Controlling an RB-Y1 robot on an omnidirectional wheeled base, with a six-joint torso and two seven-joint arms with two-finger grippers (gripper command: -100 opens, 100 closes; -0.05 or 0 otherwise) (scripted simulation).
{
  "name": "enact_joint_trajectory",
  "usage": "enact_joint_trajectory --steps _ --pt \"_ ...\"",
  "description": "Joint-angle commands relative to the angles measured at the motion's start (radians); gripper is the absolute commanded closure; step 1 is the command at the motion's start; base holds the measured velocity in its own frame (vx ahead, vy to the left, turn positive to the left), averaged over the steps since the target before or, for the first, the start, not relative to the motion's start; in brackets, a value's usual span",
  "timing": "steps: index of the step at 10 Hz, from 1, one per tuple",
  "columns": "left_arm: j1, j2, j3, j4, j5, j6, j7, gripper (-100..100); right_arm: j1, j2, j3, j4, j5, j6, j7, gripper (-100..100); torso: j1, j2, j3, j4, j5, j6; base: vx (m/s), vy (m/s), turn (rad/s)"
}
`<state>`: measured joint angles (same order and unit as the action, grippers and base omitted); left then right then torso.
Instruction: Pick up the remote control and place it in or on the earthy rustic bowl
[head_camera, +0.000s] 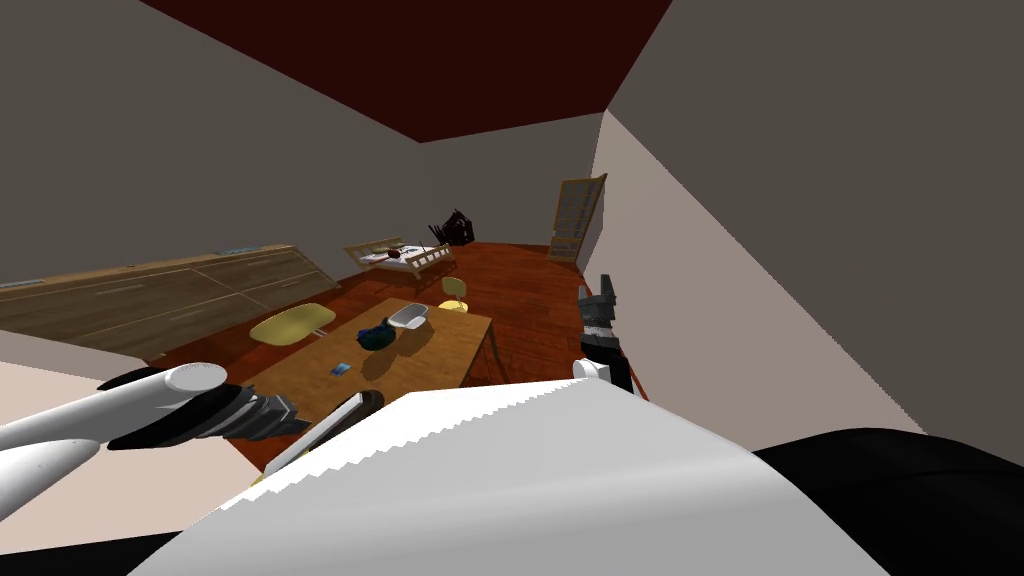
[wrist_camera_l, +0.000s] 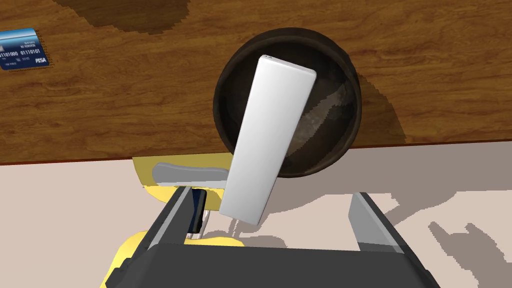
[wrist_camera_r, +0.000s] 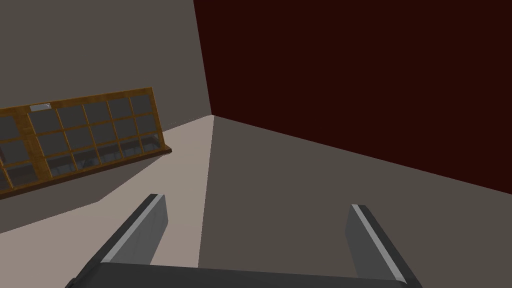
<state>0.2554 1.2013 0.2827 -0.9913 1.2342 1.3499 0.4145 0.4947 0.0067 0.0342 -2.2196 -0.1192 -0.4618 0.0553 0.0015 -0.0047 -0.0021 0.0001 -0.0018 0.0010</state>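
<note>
A dark brown bowl (wrist_camera_l: 325, 120) stands at the near edge of the wooden table (wrist_camera_l: 125, 110). The remote control (wrist_camera_l: 267, 145), a long plain light grey bar, leans on the bowl: its far end is over the bowl's hollow and its near end sticks out past the rim and the table's edge. My left gripper (wrist_camera_l: 272, 220) hangs open just behind it, and the remote's near end lies between the fingers (wrist_camera_l: 175, 220) without touching either. In the head view the remote (head_camera: 325, 430) and bowl (head_camera: 368, 399) sit beside my left gripper (head_camera: 290, 418). My right gripper (head_camera: 601, 297) is raised at my right side, open and holding nothing.
A blue card (wrist_camera_l: 22, 48) lies on the table beyond the bowl. A yellow chair (wrist_camera_l: 165, 185) stands under the table's near edge. Farther along the table are a dark blue object (head_camera: 377, 335) and a white dish (head_camera: 409, 318). Another yellow chair (head_camera: 290, 323) stands to the left.
</note>
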Motion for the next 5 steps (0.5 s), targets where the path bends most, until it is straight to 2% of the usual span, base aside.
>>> enact_joint_trajectory --steps 1,2,4,5 --pt "0.05 0.025 -0.032 -0.05 0.05 -0.003 0.026 -100 0.0 0.0 0.0 0.0 0.0 0.0 0.0 0 0.0 0.0 0.0 0.0 0.0 0.0 0.062 -0.002 0.101" --pt "0.062 0.025 -0.032 -0.069 0.08 -0.003 0.026 -100 0.0 0.0 0.0 0.0 0.0 0.0 0.0 0 0.0 -0.001 0.0 0.0 0.0 0.0 0.059 -0.004 0.054" --pt "0.052 0.024 -0.035 -0.059 0.073 -0.003 0.021 -100 0.0 0.0 0.0 0.0 0.0 0.0 0.0 0 0.0 0.0 0.0 0.0 0.0 0.0 0.017 -0.004 -0.008" --pt "0.053 0.025 -0.035 -0.06 0.075 -0.003 0.022 0 0.0 0.0 0.0 0.0 0.0 0.0 0.0 0 0.001 0.002 0.001 0.0 0.0 0.0 0.0 0.0 0.0"
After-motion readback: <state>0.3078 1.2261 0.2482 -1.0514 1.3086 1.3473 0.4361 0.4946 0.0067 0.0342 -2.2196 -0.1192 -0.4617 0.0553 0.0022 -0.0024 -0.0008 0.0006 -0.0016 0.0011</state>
